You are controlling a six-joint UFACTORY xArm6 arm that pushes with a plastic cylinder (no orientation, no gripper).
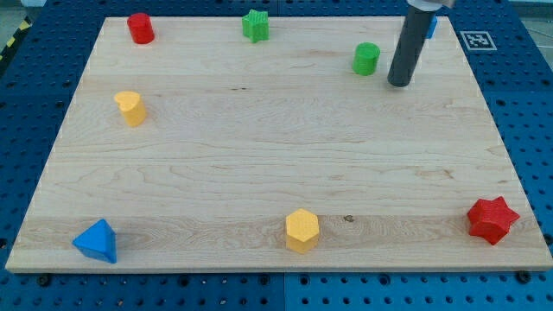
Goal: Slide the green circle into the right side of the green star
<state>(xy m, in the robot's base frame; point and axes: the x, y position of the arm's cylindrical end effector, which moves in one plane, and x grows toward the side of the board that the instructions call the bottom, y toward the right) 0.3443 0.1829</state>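
The green circle (pixel 366 59) stands on the wooden board near the view's top right. The green star (pixel 255 26) sits at the view's top edge, well to the left of the circle. My tip (pixel 399 84) rests on the board just right of the green circle and slightly below it, a small gap apart from it. The dark rod rises from the tip toward the view's top.
A red circle (pixel 141 28) is at the top left. A yellow heart (pixel 130 109) is at the left. A blue triangle (pixel 97 241) is at the bottom left. A yellow hexagon (pixel 302 231) is at the bottom middle. A red star (pixel 492 219) is at the bottom right. A blue block (pixel 430 28) shows partly behind the rod.
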